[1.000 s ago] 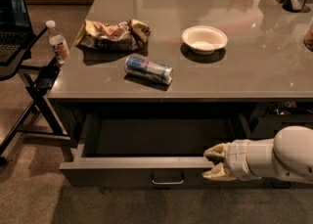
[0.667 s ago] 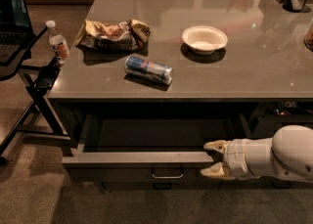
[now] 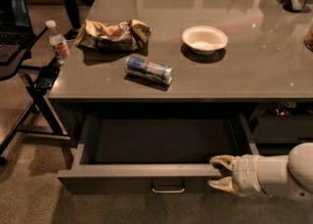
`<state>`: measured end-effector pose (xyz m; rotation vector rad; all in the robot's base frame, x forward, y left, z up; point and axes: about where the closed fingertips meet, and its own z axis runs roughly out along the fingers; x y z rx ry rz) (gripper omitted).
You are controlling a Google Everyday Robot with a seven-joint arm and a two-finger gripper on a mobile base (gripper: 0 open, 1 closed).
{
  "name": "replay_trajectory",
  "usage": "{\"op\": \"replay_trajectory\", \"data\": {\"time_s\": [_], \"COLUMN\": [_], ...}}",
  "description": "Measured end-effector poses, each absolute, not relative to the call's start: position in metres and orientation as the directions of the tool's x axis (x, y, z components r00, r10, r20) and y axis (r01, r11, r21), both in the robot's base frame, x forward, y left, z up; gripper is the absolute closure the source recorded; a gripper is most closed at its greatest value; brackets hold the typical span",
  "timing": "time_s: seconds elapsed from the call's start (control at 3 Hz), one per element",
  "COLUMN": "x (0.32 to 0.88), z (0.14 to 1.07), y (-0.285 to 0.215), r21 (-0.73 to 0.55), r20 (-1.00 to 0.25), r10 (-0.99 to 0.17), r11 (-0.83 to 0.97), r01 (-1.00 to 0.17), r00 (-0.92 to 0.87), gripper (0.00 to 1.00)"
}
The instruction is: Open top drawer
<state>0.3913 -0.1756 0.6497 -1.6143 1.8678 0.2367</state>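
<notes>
The top drawer [image 3: 132, 178] under the grey counter is pulled well out, and its long dark interior [image 3: 161, 140] looks bare. Its small metal pull handle [image 3: 168, 187] sits in the middle of the front panel. My gripper [image 3: 221, 173] comes in from the lower right on a white arm. It is at the right end of the drawer front. One finger lies over the panel's top edge on the inside and the other lies in front of the panel, so the fingers hold the panel between them.
On the counter [image 3: 254, 71] lie a blue can [image 3: 148, 70] on its side, a crumpled snack bag [image 3: 113, 34] and a white bowl [image 3: 204, 39]. A water bottle [image 3: 57, 41] and a folding stand [image 3: 34, 86] are at the left. A narrower drawer stack [image 3: 281, 120] is at the right.
The drawer has come further out of the counter with my gripper still on the right end of its front. More of the interior shows now.
</notes>
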Motion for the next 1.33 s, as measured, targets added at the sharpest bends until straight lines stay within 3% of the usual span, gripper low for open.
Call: {"op": "replay_trajectory", "data": {"time_s": [0.33,1.33], "x": [0.391,0.366], "z": [0.656,0.659], "y": [-0.176,-0.177], "r21": [-0.271,-0.273], "r20": [-0.574,-0.57], "r10": [-0.818,-0.821], "r11": [0.225,0.219], "r01": [-0.936,-0.937], "r00": [-0.031,-0.026], "gripper": [1.0,1.0]}}
